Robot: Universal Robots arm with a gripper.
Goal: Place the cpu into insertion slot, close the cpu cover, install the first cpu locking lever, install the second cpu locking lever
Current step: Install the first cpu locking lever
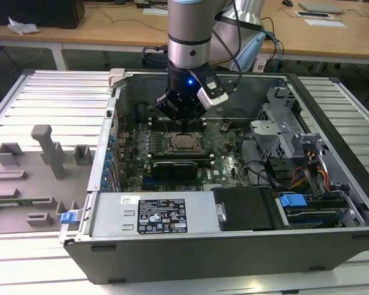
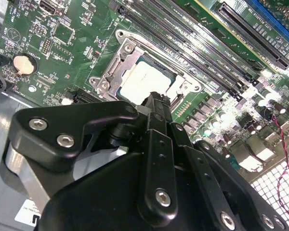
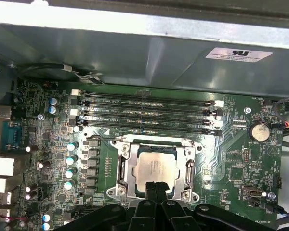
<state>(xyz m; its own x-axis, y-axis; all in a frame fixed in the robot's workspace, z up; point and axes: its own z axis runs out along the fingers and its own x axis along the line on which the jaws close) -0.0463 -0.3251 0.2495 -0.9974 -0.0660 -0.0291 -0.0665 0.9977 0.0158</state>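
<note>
Grey steel computer case (image 1: 234, 252) lies open on the bench, the arm (image 1: 189, 37) entering it from 12 o'clock in the exterior view. On the green circuit board (image 3: 231, 159) the insertion slot (image 3: 114, 185) sits mid-case, with the memory slots (image 3: 144, 113) at its 12 o'clock. The cpu cover (image 3: 126, 166) lies flat over the slot, framing the cpu (image 3: 153, 166), which is seated inside. I judge placing and closing done and the lever work in hand; whether either lever is hooked I cannot tell. The gripper (image 3: 157, 188) hangs low at the cover's edge, jaws pressed together on nothing; contact is unclear. Any lever move here calls for fine tip placement beside the thin frame, sparing the chip
</note>
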